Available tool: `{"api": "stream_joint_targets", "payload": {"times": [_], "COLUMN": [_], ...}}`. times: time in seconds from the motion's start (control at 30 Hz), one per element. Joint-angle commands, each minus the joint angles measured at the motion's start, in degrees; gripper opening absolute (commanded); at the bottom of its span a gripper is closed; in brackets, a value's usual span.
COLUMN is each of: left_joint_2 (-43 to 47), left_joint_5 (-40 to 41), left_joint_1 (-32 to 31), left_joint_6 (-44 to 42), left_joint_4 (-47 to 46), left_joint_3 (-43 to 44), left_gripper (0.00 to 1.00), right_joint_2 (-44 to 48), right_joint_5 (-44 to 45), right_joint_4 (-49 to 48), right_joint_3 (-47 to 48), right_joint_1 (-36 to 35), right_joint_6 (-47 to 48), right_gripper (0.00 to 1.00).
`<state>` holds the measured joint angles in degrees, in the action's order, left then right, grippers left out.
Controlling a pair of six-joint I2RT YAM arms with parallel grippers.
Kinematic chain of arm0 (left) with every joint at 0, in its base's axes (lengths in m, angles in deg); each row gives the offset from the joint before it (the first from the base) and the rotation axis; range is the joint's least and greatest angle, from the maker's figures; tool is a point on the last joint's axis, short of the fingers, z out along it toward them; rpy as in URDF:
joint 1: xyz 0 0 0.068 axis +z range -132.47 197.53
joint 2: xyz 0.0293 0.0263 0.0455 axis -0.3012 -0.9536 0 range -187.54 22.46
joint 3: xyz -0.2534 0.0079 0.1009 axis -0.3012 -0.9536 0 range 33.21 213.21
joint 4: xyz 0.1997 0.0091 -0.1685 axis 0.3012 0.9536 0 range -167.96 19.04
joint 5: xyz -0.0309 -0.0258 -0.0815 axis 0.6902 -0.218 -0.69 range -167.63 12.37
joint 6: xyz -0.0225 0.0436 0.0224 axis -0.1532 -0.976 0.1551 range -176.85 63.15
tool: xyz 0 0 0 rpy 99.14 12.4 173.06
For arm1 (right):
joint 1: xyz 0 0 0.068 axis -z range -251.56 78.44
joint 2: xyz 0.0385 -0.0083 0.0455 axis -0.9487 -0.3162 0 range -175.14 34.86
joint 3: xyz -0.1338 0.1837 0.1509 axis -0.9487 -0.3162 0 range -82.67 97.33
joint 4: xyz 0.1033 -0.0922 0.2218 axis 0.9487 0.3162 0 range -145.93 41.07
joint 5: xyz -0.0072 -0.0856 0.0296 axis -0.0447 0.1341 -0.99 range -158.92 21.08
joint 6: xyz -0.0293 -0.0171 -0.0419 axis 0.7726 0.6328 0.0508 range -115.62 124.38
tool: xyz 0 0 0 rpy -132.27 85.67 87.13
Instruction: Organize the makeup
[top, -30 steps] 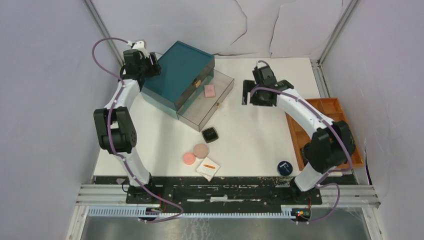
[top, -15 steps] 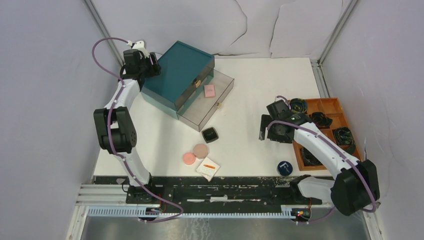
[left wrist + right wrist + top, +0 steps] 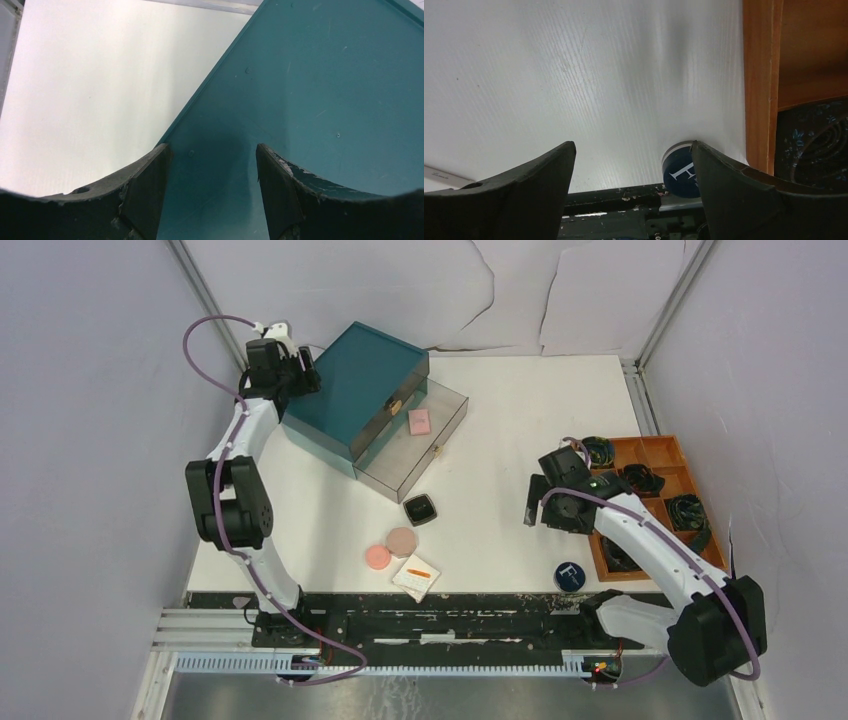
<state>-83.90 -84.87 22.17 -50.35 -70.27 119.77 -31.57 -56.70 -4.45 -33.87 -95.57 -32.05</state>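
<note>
Discs [image 3: 403,540] number 2; black compact [image 3: 421,509], pink square [image 3: 419,421], tin [image 3: 569,575] and pad [image 3: 413,582], 1 each; perhaps 1 stick [image 3: 419,572] on pad; left claw [image 3: 212,150], right claw [image 3: 631,145] spread, empty.

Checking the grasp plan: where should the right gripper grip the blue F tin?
Probably come straight down and pinch the F tin across its round side wall; it lies flat, lid up, with the orange tray close beside it.

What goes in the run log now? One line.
left gripper open at box | right gripper open, near tin | pink square in drawer
</note>
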Motion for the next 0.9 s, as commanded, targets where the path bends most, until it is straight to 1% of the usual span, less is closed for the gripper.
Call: {"api": "stream_joint_targets", "payload": {"times": [0.0,0.13,0.27,0.47,0.6,0.73,0.87], "left_joint_2": [1.53,2.73,3.46,6.69,11.05,15.46,20.64], "left_joint_5": [2.45,3.78,6.90,2.60,-2.34,-3.76,-7.78], "left_joint_1": [-1.40,-4.60,-10.73,-19.55,-25.23,-31.75,-35.83], "left_joint_6": [-4.10,-5.39,-8.32,-8.54,-6.03,-5.97,-5.90], "left_joint_4": [11.17,12.72,15.20,16.55,15.65,14.94,13.58], "left_joint_3": [0.02,2.25,4.73,6.96,3.18,-2.95,-9.12], "left_gripper": [0.72,0.72,0.72,0.73,0.73,0.73,0.73], "right_joint_2": [1.97,0.99,1.61,-2.83,-5.94,-11.46,-16.40], "right_joint_5": [1.23,1.39,1.22,2.84,4.99,7.42,8.37], "right_joint_4": [0.72,4.16,2.34,2.43,1.17,0.41,-1.06], "right_joint_3": [0.00,0.92,0.75,5.42,9.51,15.51,21.50], "right_joint_1": [-0.01,-0.01,-0.01,0.07,0.19,0.88,2.33], "right_joint_6": [-3.24,-3.17,-3.99,-6.23,-6.90,-6.99,-7.02], "right_gripper": [0.92,0.92,0.92,0.92,0.92,0.92,0.92]}}
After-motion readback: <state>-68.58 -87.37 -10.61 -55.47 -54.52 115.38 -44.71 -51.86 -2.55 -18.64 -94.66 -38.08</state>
